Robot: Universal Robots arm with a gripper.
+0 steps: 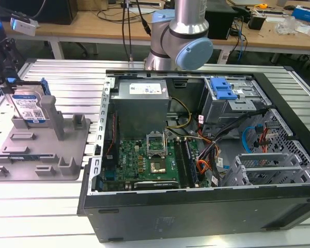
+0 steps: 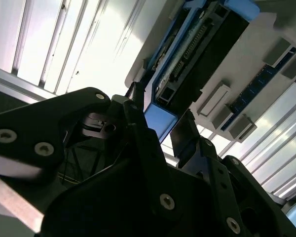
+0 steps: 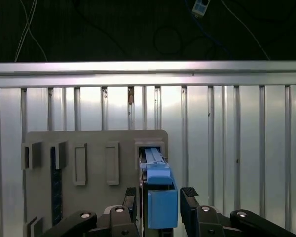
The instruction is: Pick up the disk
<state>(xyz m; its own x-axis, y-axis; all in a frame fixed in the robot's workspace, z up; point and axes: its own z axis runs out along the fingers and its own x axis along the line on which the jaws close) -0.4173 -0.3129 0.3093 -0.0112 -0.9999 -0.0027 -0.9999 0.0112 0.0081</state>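
The disk (image 1: 30,107) stands on edge in a slot of the grey fixture plate (image 1: 51,155) at the exterior view's left, its white-and-blue label facing the camera. My gripper (image 1: 10,85) hangs over its top edge. In the first wrist view the disk (image 3: 162,207) shows edge-on with its blue rail tab, and the gripper (image 3: 160,192) straddles it, one finger on each side with a thin gap. In the second wrist view the fingers (image 2: 138,118) flank the blue tab of the disk (image 2: 187,54). The gripper is open and the disk sits in its slot.
An open computer case (image 1: 196,206) lies at centre and right, with the grey power-supply box (image 1: 142,101), a motherboard (image 1: 155,160) and a blue caddy (image 1: 222,89) inside. The arm's base (image 1: 183,36) rises behind it. The fixture carries other upright posts (image 1: 54,116) on the ribbed aluminium table (image 1: 41,217).
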